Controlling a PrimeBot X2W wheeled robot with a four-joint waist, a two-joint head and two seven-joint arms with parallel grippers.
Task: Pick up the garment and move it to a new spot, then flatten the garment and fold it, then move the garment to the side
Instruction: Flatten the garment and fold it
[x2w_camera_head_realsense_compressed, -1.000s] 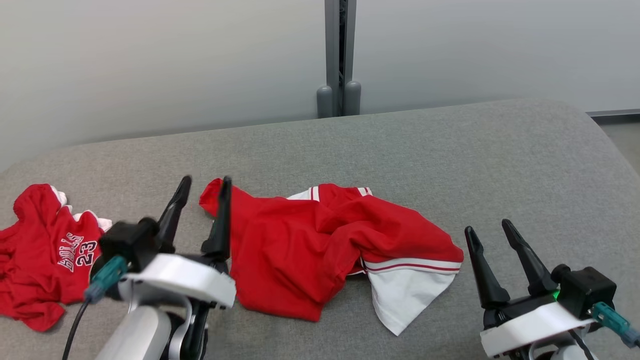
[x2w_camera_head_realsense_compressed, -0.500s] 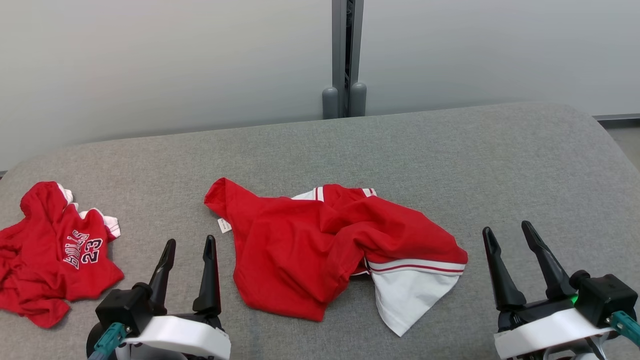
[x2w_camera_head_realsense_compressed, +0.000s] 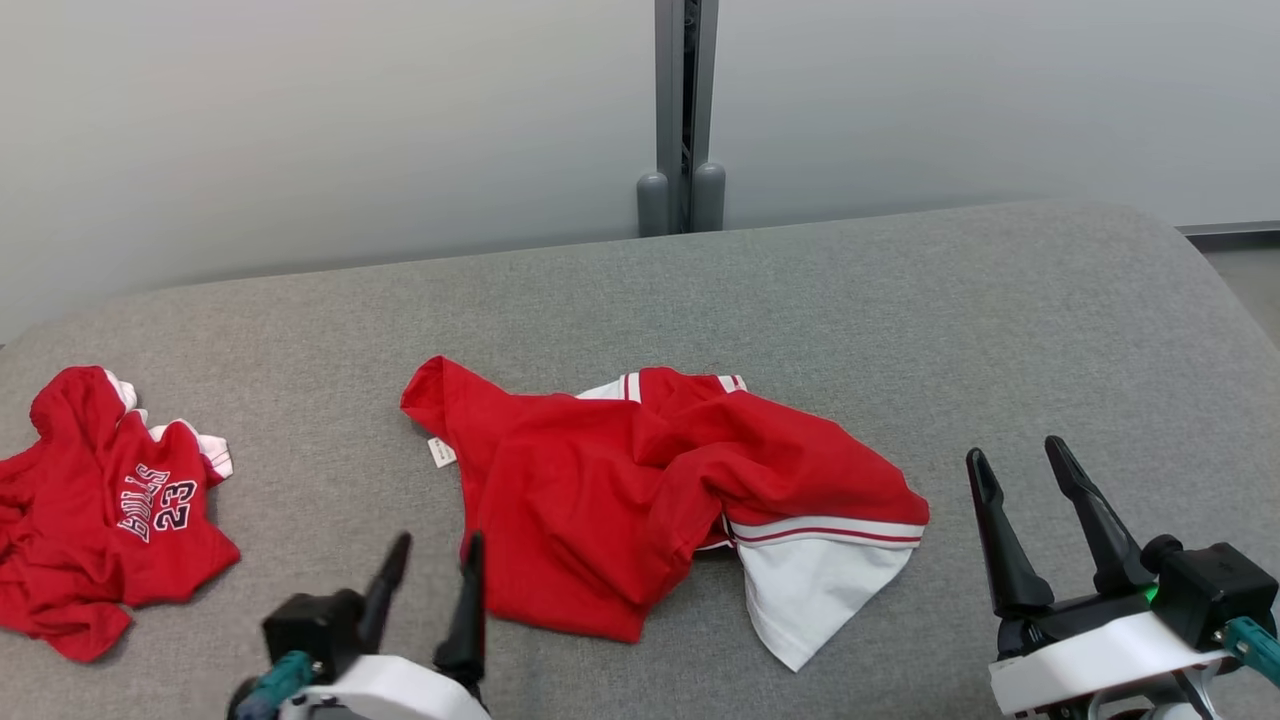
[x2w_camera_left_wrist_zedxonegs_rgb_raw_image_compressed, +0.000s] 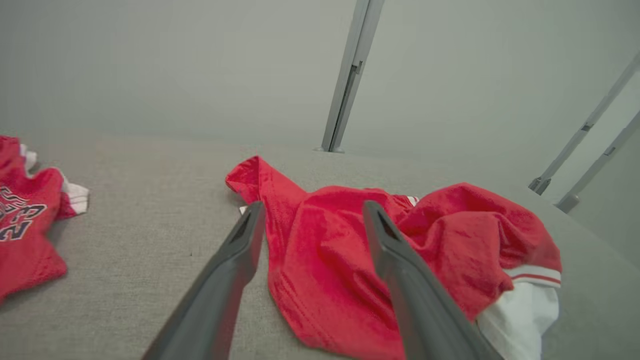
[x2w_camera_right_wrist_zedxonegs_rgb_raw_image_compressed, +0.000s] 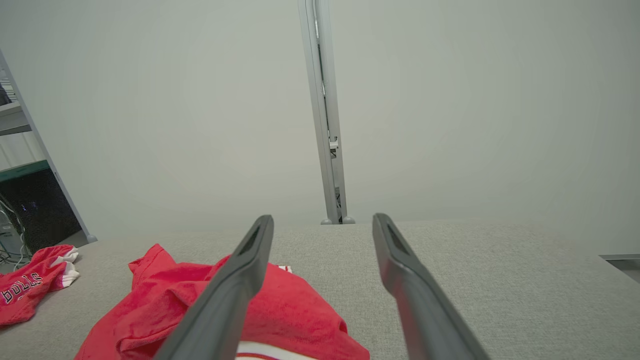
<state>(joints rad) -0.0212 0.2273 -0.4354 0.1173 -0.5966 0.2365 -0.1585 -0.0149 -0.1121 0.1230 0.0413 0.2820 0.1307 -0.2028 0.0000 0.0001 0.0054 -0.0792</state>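
Left jaws: spread wide and pinching nothing. The dark fingers (x2w_camera_head_realsense_compressed: 467, 600) sit low at the near edge, their tips just beside the garment's near left hem, with no contact that I can make out.
Left aim: in the left wrist view the fingers (x2w_camera_left_wrist_zedxonegs_rgb_raw_image_compressed: 225, 280) frame the left part of the red cloth, which reads as a line-up for a grasp on that side.
Right jaws: also spread and empty. Their fingers (x2w_camera_head_realsense_compressed: 1000, 540) stand apart from the garment, off its right end.
Right aim: in the right wrist view one finger (x2w_camera_right_wrist_zedxonegs_rgb_raw_image_compressed: 235, 280) crosses over the cloth while the other points at bare surface. This arm looks parked and waiting, not committed.
Garment (x2w_camera_head_realsense_compressed: 600, 500): it lies in the middle of the tabletop between the two arms, crumpled and folded over itself. A white panel (x2w_camera_head_realsense_compressed: 810, 590) spills out at its near right, and a small label (x2w_camera_head_realsense_compressed: 438, 452) shows at its left edge.
Step in hand: the pick-up is probably not yet begun, and nothing has been flattened or folded.
Second jersey (x2w_camera_head_realsense_compressed: 110, 520): red with lettering and a number, bunched at the far left and well apart from the jaws. It is likely not the piece being worked on.
Tabletop (x2w_camera_head_realsense_compressed: 900, 320): covered in grey woven cloth, with rounded corners.
Room: a plain pale wall (x2w_camera_head_realsense_compressed: 300, 130) stands behind, split by a grey upright post (x2w_camera_head_realsense_compressed: 683, 110). Dark shelving (x2w_camera_right_wrist_zedxonegs_rgb_raw_image_compressed: 30, 205) sits at the edge of the right wrist view.
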